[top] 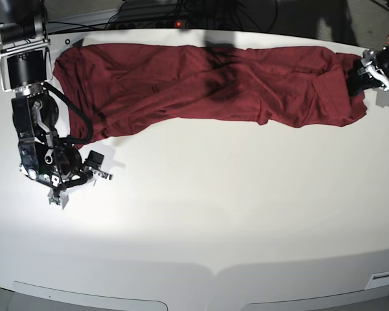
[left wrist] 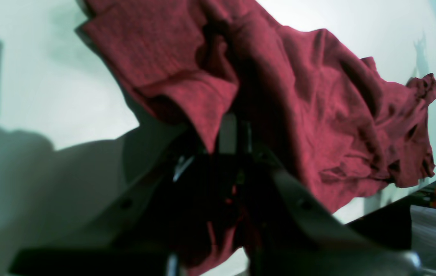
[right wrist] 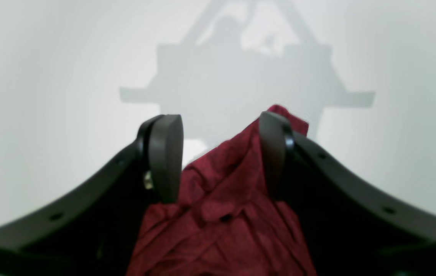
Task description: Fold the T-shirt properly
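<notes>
T-shirt [top: 207, 84], left claw [left wrist: 237, 134] seemingly pinching hem

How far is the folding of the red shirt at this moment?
Early stage. The shirt lies as a long band along the far edge of the table, wrinkled, with no tidy fold visible. The left gripper has its jaws shut on cloth at one end. The right gripper has open jaws above the cloth. All neat folds remain.

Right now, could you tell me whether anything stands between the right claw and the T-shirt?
Nothing visible does. In the right wrist view, the T-shirt's maroon fabric lies below the fingers of the open right claw, with only the white table beyond.
</notes>
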Robot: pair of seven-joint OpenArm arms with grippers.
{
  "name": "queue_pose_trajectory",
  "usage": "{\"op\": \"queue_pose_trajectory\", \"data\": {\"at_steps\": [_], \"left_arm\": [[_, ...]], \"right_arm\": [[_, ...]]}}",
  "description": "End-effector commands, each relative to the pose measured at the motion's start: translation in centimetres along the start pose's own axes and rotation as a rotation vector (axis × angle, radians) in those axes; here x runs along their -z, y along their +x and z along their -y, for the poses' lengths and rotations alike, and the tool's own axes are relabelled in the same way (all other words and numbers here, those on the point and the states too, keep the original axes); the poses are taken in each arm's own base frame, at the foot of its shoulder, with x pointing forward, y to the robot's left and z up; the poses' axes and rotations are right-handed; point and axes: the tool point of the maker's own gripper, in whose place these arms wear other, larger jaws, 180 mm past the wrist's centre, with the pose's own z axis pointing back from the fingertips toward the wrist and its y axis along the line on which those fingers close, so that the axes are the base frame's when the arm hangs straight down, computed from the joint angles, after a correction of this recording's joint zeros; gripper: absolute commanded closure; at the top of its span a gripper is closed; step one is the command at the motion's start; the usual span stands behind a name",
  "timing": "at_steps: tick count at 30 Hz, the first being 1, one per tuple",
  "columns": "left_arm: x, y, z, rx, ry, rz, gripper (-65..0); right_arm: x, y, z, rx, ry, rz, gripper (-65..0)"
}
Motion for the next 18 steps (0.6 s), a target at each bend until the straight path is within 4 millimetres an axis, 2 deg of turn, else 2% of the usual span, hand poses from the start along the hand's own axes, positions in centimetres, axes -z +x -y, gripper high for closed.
{"op": "queue_pose_trajectory", "data": {"at_steps": [1, 4, 7, 8, 13, 18], "left_arm": [[-0.7, 0.6, -0.7, 0.018, 0.026, -0.008, 0.0], [-0.8, 0.4, -0.8, 0.020, 0.030, -0.023, 0.0], [-0.9, 0.2, -0.9, 0.027, 0.034, -0.047, -11.8], [-1.1, 0.3, -1.0, 0.030, 0.036, -0.050, -13.8], [-2.2, 2.1, -1.3, 0.060, 0.040, -0.076, -14.4], [-3.3, 3.7, 0.7, 0.014, -0.075, -0.118, -14.4]], "right_arm": [[-1.1, 1.1, 1.1, -0.016, -0.031, 0.031, -32.1], [-1.1, 1.0, 1.1, -0.015, -0.031, 0.022, -32.1], [-1.1, 0.9, 1.1, -0.015, -0.031, 0.019, -32.1], [-1.1, 0.9, 1.1, -0.015, -0.031, 0.019, -32.1], [-1.1, 0.9, 1.1, -0.015, -0.031, 0.018, -32.1], [-1.1, 0.8, 1.1, -0.015, -0.031, 0.014, -32.1]]}}
